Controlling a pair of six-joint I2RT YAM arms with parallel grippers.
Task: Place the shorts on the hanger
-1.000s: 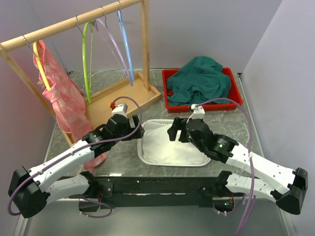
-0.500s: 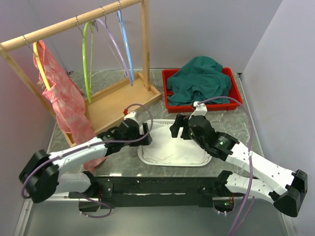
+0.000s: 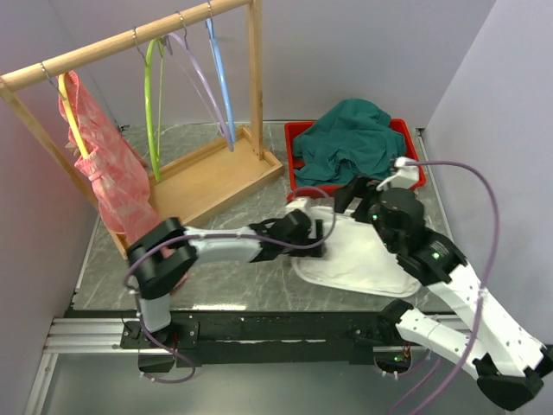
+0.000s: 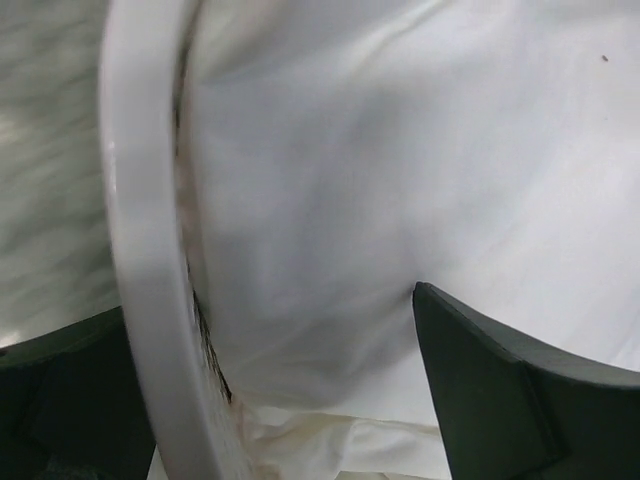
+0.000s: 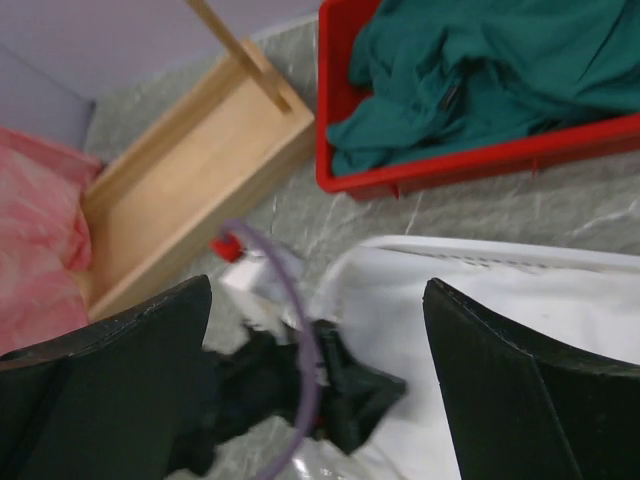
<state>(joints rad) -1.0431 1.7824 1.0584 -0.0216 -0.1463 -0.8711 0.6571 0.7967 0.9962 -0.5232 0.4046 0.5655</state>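
Note:
The dark teal shorts [image 3: 352, 137] lie heaped in a red bin [image 3: 415, 177] at the back right, and show in the right wrist view as shorts [image 5: 480, 70]. The lime-green hanger [image 3: 153, 95] hangs bare on the wooden rack. My left gripper [image 3: 318, 237] reaches far right to the left rim of a white lined basket [image 3: 393, 275]. It is open, with the basket rim [image 4: 140, 250] and white liner between its jaws [image 4: 290, 400]. My right gripper [image 3: 351, 196] hovers open just in front of the bin, holding nothing [image 5: 320, 390].
The wooden rack [image 3: 130, 39] with its base tray [image 3: 203, 177] fills the back left. It carries a pink-red garment [image 3: 108, 173] on a yellow hanger, plus lilac [image 3: 197, 78] and light-blue [image 3: 220, 73] hangers. The left arm [image 5: 290, 390] lies under the right gripper.
My left arm swung far right to the basket's left rim, and the basket shifted right. The right arm drew right and back toward the red bin. Both grippers stayed open.

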